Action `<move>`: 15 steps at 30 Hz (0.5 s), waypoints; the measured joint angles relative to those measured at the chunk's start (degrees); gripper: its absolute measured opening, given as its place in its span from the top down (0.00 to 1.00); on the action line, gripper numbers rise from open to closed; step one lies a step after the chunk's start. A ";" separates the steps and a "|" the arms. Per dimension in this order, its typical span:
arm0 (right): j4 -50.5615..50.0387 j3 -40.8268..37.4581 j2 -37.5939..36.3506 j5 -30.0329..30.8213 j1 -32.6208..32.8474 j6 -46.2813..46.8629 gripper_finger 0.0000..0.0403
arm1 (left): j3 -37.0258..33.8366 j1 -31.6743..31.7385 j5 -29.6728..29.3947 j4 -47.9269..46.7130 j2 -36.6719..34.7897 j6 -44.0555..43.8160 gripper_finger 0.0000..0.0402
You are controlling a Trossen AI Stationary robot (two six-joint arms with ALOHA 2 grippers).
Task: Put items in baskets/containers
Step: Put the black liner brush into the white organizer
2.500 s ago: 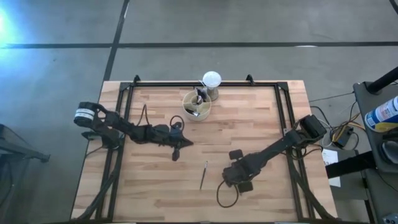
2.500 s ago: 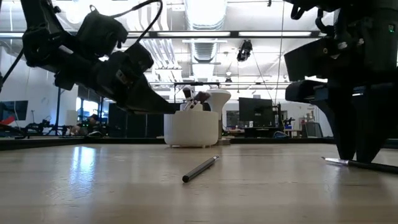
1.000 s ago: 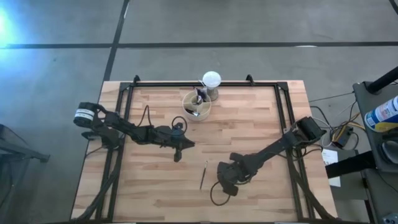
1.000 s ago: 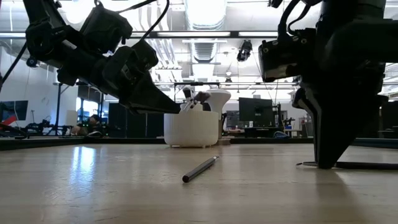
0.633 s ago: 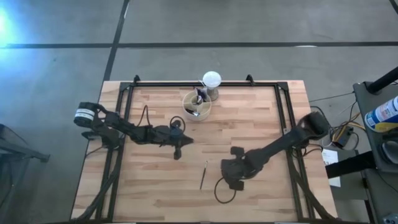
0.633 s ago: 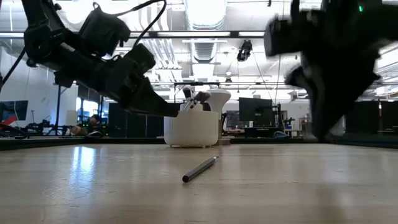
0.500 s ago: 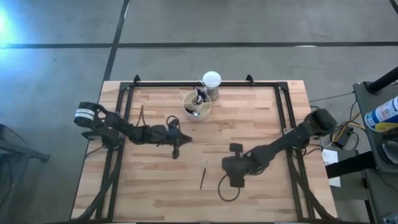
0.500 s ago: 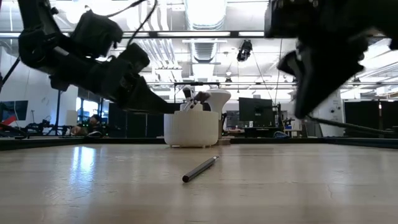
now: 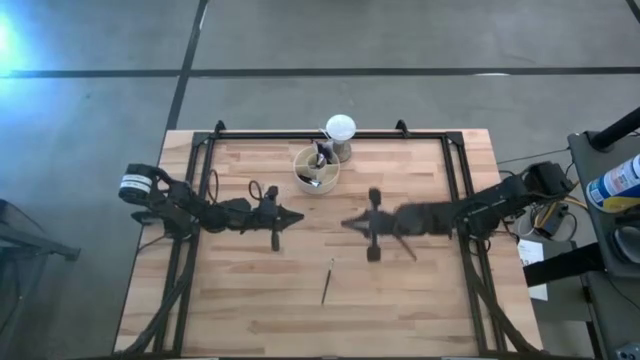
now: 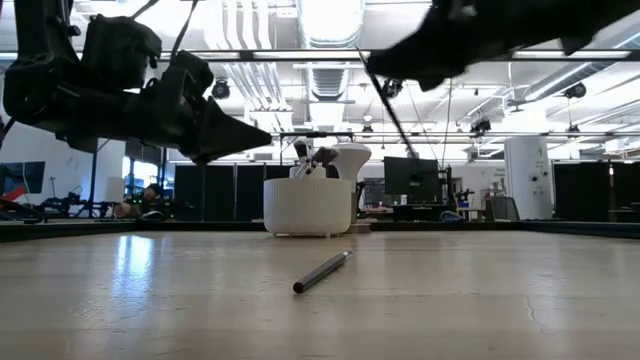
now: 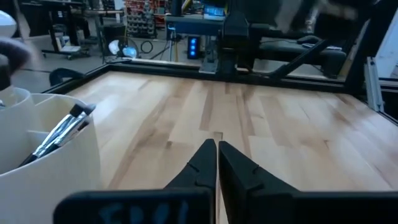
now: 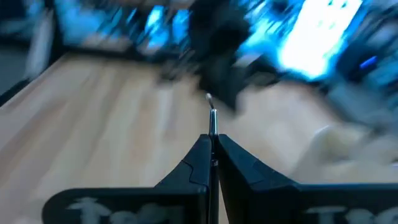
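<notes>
The cream round organiser (image 9: 315,178) (image 10: 308,207) stands at the table's far middle, with several brushes (image 11: 62,130) upright in it. One dark brush (image 9: 327,281) (image 10: 322,271) lies flat on the wood nearer the front. My left gripper (image 9: 298,215) (image 11: 217,146) hovers shut and empty, to the near left of the organiser. My right gripper (image 9: 347,222) (image 12: 212,142) is level in the air facing it, shut on a thin brush (image 10: 392,100). My right gripper pinches a thin brush between its two fingertips. One end of the brush (image 12: 212,118) pokes out past the tips. In the low view the brush shaft (image 10: 395,105) slants down below the gripper, lifted clear of the table.
A white ball on a small stand (image 9: 340,128) sits just behind the organiser. A black frame (image 9: 300,136) runs along the table's far and side edges. Bare wood lies left and right of the loose brush.
My right gripper has risen from the table's near right part, lifting a thin brush off the wood. It has swung toward the far edge and tipped from pointing down to level, pointing left. My left gripper has drawn back a little toward the table's left.
</notes>
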 joint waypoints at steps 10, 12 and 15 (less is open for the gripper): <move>32.15 -2.66 4.36 -10.95 -19.30 -7.90 0.97 | 0.17 0.04 -2.70 0.17 -0.03 0.84 0.98; 35.16 -1.66 6.92 -13.37 -23.09 -6.43 0.97 | 0.17 0.07 -3.08 0.12 -0.04 0.85 0.98; 36.10 0.72 10.67 -14.00 -27.66 -5.23 0.97 | 0.17 0.07 -3.16 0.06 -0.04 0.85 0.98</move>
